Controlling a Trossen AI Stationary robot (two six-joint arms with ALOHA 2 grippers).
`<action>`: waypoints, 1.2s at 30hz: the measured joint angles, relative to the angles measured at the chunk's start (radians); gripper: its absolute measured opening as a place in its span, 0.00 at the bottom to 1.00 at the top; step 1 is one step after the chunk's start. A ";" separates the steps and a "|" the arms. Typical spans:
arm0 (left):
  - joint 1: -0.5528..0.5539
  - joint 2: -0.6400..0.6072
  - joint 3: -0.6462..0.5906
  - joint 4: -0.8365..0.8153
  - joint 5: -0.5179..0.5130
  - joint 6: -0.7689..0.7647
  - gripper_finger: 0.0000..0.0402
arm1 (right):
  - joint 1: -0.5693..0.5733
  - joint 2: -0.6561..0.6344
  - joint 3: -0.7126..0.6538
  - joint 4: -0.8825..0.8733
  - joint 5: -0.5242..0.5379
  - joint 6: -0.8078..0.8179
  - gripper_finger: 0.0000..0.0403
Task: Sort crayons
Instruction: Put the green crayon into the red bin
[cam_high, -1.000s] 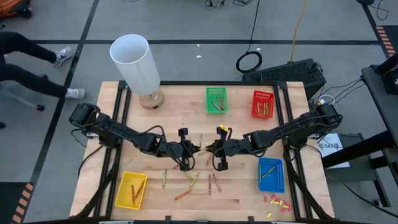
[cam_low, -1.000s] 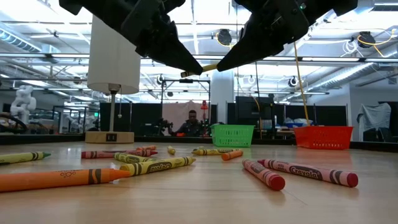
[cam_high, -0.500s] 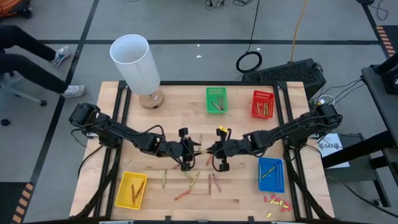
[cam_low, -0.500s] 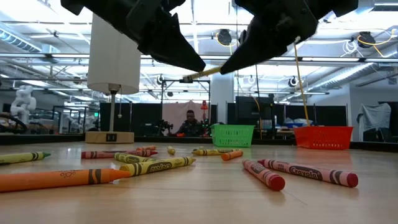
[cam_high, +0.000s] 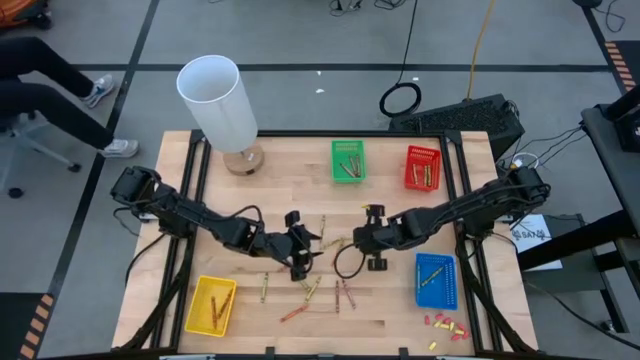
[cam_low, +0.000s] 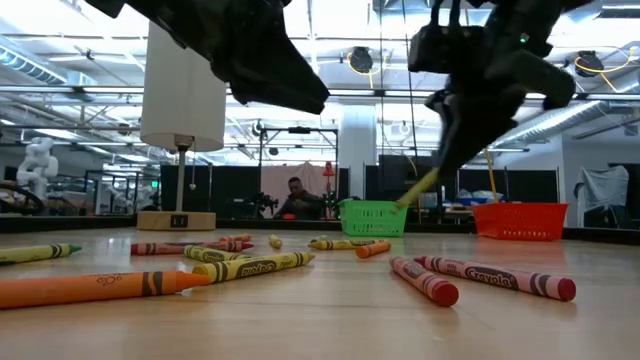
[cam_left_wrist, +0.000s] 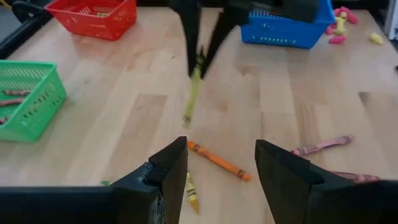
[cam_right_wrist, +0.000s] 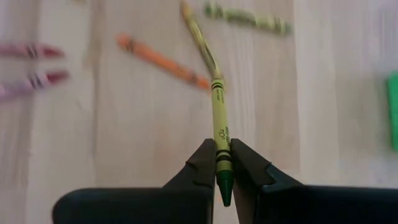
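The right gripper (cam_right_wrist: 222, 163), above the table's (cam_high: 480, 300) middle, is clamped on an olive-yellow crayon (cam_right_wrist: 219, 127) that hangs clear of the wood. The left gripper (cam_left_wrist: 221, 163), at nine o'clock from it, stands with fingers spread and nothing between them. Loose crayons (cam_high: 310, 290) lie scattered toward six o'clock. Bare wood stretches toward twelve o'clock, up to the green basket (cam_high: 348, 160) and red basket (cam_high: 421, 167).

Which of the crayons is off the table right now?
The olive-yellow crayon pinched in the right gripper, hanging above the table. The other loose crayons lie flat on the wood. The left gripper is open and empty.
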 joint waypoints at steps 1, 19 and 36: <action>-0.003 0.000 0.000 0.000 0.001 -0.006 0.46 | 0.000 0.000 0.015 -0.054 0.000 0.013 0.03; -0.018 0.000 0.000 0.028 0.001 -0.009 0.46 | -0.212 -0.019 0.072 -0.775 0.267 0.229 0.03; -0.020 0.000 0.000 0.029 0.002 -0.007 0.46 | -0.618 -0.047 0.071 -0.720 0.340 -0.011 0.03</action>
